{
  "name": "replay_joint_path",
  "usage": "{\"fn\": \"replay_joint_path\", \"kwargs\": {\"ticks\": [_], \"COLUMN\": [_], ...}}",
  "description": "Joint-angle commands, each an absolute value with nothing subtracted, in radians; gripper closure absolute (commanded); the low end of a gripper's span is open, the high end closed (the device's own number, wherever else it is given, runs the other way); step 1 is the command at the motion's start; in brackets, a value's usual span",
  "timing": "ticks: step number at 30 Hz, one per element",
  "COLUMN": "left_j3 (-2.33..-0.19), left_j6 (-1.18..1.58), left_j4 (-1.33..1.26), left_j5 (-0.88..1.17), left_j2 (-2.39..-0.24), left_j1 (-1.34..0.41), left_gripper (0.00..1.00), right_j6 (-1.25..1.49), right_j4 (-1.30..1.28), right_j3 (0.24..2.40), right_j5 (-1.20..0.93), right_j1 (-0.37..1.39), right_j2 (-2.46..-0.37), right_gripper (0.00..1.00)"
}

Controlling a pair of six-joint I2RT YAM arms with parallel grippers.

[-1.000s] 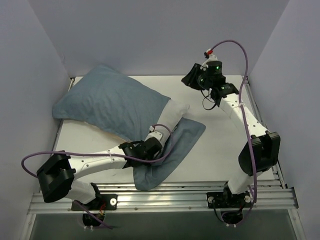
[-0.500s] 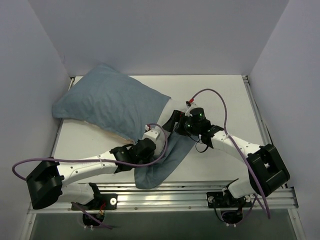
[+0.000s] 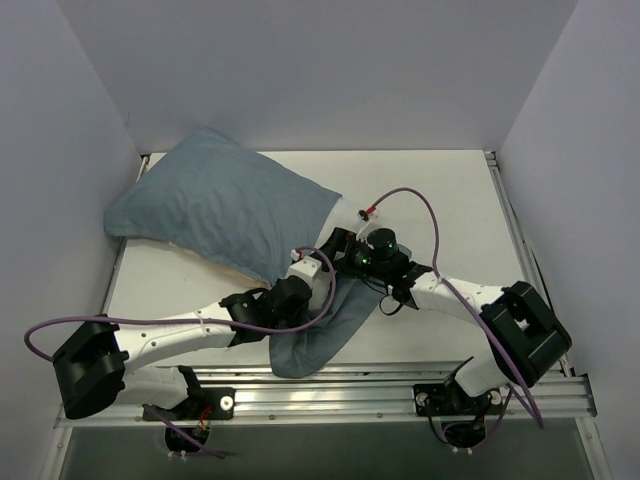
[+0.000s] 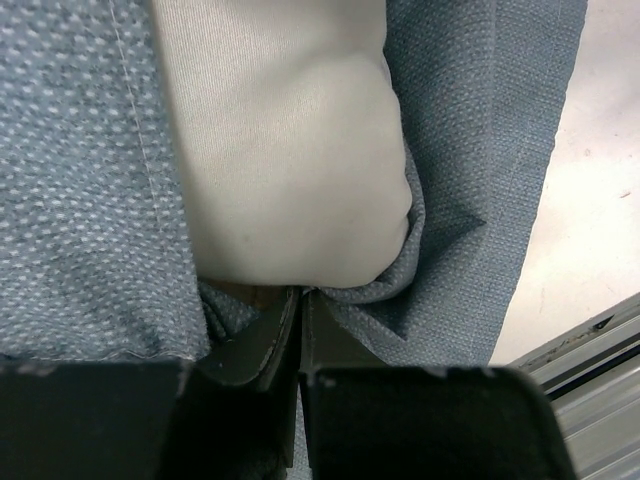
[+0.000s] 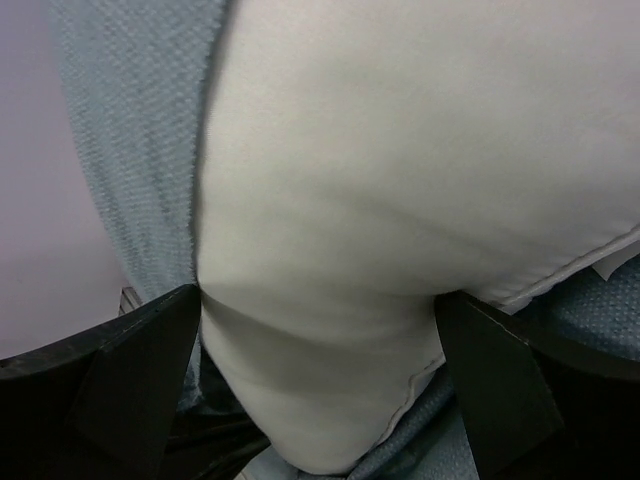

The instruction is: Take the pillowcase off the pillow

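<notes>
Top external: pillowcase (image 3: 220,205) with long axis diagonal, far-left corner to centre, open end at centre; left gripper (image 4: 300,315) clamped on pillowcase edge; right gripper (image 5: 318,305) spread wide, straddling exposed pillow (image 5: 400,150) end, nearer for withdrawal.

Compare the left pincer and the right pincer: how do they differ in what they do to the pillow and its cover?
The left pincer is shut, its jaws pressed together; the right pincer is open, its jaws wide apart. The left pincer pinches a fold of the blue pillowcase; the right pincer straddles the bare white pillow. Both work close together at the open end of the pillowcase.
</notes>
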State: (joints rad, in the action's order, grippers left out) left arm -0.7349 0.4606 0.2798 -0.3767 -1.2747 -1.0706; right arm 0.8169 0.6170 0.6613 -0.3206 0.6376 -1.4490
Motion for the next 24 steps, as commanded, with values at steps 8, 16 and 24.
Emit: {"fn": "replay_joint_path", "kwargs": {"ticks": [8, 16, 24], "left_j3": [-0.744, -0.758, -0.739], "left_j6": [0.456, 0.445, 0.445], "left_j4": [0.227, 0.233, 0.245], "left_j5": [-0.38, -0.388, -0.4], "left_j2": [-1.252, -1.27, -1.233], "left_j1": [-1.063, -1.062, -1.055], "left_gripper": [0.91, 0.91, 0.91], "right_j6": [0.815, 0.81, 0.66], "right_j4": [0.643, 0.73, 0.594], "right_j3": [0.621, 0.617, 0.63], "right_j5": [-0.281, -0.393, -0.339], "right_j1": [0.667, 0.687, 0.689], "right_j2": [-1.555, -1.64, -1.556], "right_gripper": [0.01, 0.07, 0.04]}}
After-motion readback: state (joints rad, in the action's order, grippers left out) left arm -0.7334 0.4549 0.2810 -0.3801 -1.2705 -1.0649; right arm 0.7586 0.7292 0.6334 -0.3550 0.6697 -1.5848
